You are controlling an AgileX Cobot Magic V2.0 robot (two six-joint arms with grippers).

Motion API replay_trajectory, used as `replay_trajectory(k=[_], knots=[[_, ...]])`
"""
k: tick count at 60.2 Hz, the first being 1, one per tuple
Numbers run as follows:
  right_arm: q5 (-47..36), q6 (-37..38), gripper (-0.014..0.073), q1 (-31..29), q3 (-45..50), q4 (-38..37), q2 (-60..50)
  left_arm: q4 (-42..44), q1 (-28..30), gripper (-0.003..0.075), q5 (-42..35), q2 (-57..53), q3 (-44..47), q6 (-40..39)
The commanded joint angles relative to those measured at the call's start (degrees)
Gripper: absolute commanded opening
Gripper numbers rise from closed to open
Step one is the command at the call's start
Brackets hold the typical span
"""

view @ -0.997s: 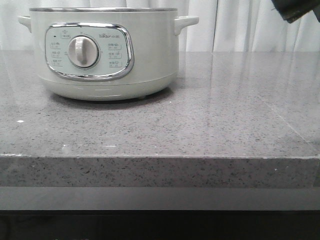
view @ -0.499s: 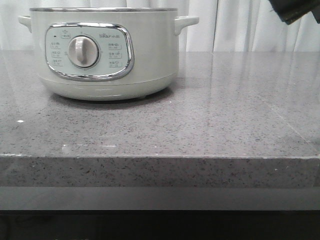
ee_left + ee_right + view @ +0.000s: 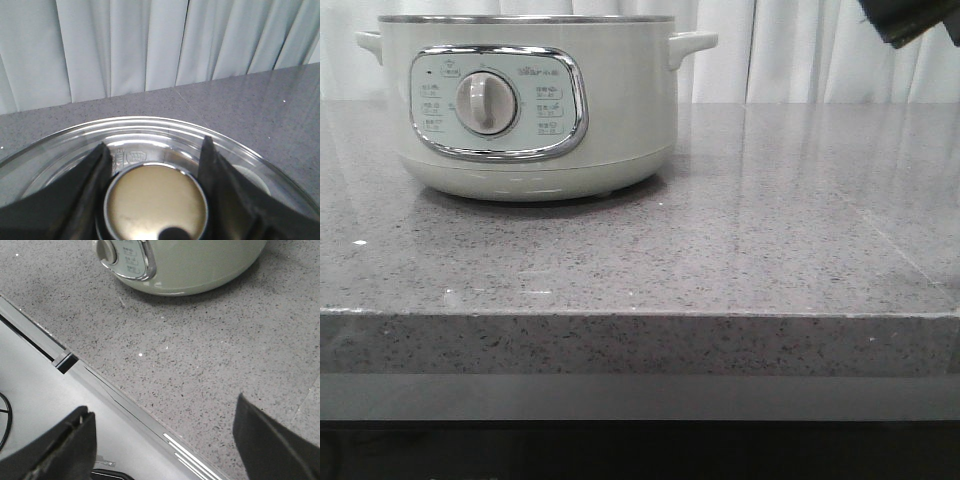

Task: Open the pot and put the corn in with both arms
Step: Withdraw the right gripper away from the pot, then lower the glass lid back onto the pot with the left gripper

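The left gripper grips the gold knob of a glass lid, which could slip and break if that hold loosens. The right gripper hangs wide and empty near the pot on the grey counter (no corn shows anywhere), so it risks closing on nothing.

Pot interior hidden; right end effector cut off at frame edge.
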Motion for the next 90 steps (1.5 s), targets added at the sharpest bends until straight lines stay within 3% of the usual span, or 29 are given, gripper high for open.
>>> replay_trajectory(k=[1,24,33,82,90], knots=[[-3.5,-0.1,0.0581,-0.1,-1.5,1.1,-0.1,-0.4,-0.1,0.0148,-11.4,1.1,-4.6,-0.4],[-3.5,-0.1,0.0581,-0.1,-1.5,1.1,-0.1,-0.2,-0.1,0.0148,-20.2,10.4,-7.0,-0.4],[-3.5,-0.1,0.0581,-0.1,-1.5,1.1,-0.1,5.2,-0.1,0.0148,-20.5,12.2,-7.0,-0.3],[-3.5,-0.1,0.0581,-0.1,-1.5,1.1,-0.1,0.5,-0.1,0.0149,-13.5,13.2,-7.0,-0.5],[-3.5,-0.1,0.0581,-0.1,-1.5,1.1,-0.1,0.5,-0.1,0.0214,-11.7,13.2,-7.0,-0.5]])
